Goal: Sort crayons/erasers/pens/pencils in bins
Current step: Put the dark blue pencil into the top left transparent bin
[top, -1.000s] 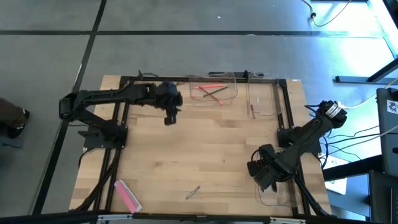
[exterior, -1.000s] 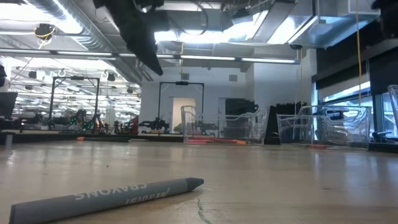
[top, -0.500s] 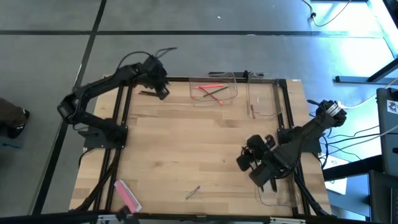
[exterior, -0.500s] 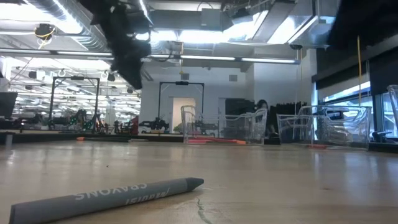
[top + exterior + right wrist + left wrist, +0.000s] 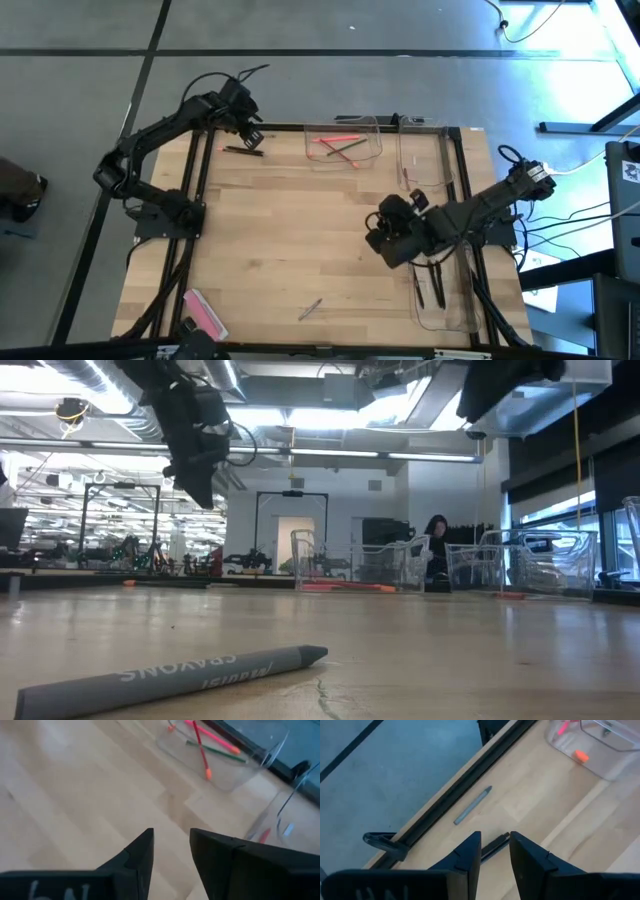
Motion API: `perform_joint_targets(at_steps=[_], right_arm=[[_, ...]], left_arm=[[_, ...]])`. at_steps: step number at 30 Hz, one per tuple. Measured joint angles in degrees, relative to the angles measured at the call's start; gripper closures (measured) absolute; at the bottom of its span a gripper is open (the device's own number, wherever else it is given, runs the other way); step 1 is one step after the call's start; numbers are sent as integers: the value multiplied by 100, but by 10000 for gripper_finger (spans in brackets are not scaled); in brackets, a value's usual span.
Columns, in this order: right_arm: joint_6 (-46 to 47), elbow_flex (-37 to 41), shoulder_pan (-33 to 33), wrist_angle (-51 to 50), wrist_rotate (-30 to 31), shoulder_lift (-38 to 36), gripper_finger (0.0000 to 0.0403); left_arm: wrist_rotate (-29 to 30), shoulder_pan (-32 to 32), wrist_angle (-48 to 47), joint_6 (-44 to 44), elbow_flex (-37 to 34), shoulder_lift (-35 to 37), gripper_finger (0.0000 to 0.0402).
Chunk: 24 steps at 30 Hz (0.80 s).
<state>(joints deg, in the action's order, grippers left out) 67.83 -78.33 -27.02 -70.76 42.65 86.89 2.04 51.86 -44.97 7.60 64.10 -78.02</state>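
Overhead, your left gripper (image 5: 252, 133) hangs open above a dark pen (image 5: 243, 151) at the table's (image 5: 300, 240) far edge; your right gripper (image 5: 380, 238) is open mid-table, empty.

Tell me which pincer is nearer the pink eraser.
Right. The right pincer hangs mid-table, across from the eraser at the near-left corner. The left pincer is at the far-left edge.

left gripper (image 5: 250, 128) above far-left table edge | right gripper (image 5: 385, 232) mid-right | eraser (image 5: 204, 314) near-left corner
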Motion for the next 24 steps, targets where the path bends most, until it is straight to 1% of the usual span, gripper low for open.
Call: perform_joint_targets(at_steps=[5, 8, 11, 14, 18, 24], right_arm=[[-801, -78, 454, 286, -3, 0, 272], [-1211, -80, 680, 528, -5, 0, 272], [-1644, -80, 865, 797, -22, 0, 272], [-2118, -80, 997, 1031, -137, 0, 272], [-2592, -80, 1086, 1222, -321, 0, 272], [-2781, -80, 1112, 1291, -327, 0, 272]], left_arm=[[1, -63, -600, 258, 511, -408, 308], [-2, -66, -1046, 130, 810, -784, 308], [0, -63, -1401, 11, 904, -1220, 308], [-17, -65, -1601, 198, 912, -1596, 308], [-105, -66, -1648, 653, 913, -1963, 308], [-131, -66, -1475, 960, 915, -2211, 308]])
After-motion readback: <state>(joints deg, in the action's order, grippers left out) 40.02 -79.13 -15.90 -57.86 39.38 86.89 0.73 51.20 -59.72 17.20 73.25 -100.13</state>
